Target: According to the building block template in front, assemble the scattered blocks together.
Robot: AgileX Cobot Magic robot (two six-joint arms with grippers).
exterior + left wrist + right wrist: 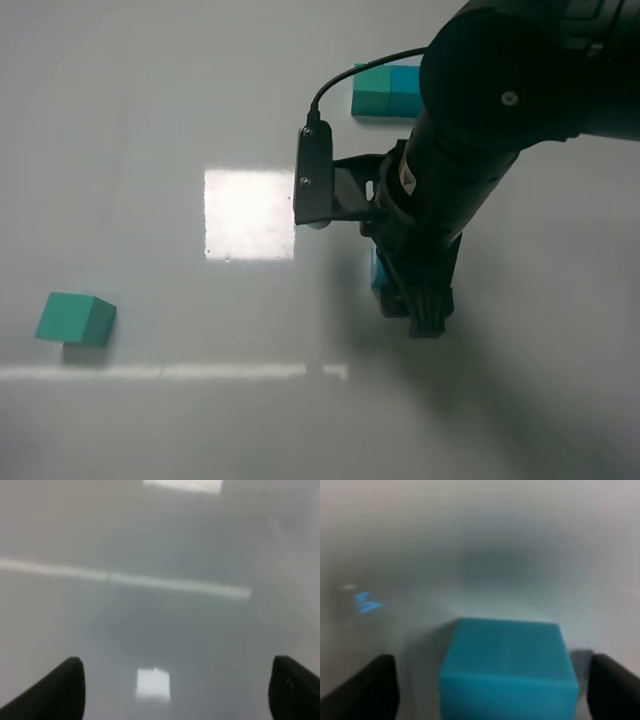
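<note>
The template [385, 92], a teal-green and cyan-blue pair of cubes, lies at the back, partly hidden by my right arm. A loose teal-green cube [75, 318] sits alone at the front left. The loose cyan-blue cube [376, 268] shows only as a sliver beside my right gripper [415, 308]. In the right wrist view that gripper [492, 692] is open, with the blue cube [507, 672] between its fingers and a gap on each side. My left gripper [175, 692] is open over bare table and does not show in the high view.
The white table [150, 120] carries a bright square glare patch [250, 213] left of my right arm and a thin bright reflected line [170, 372] near the front. My right arm's dark bulk [500, 100] covers the back right.
</note>
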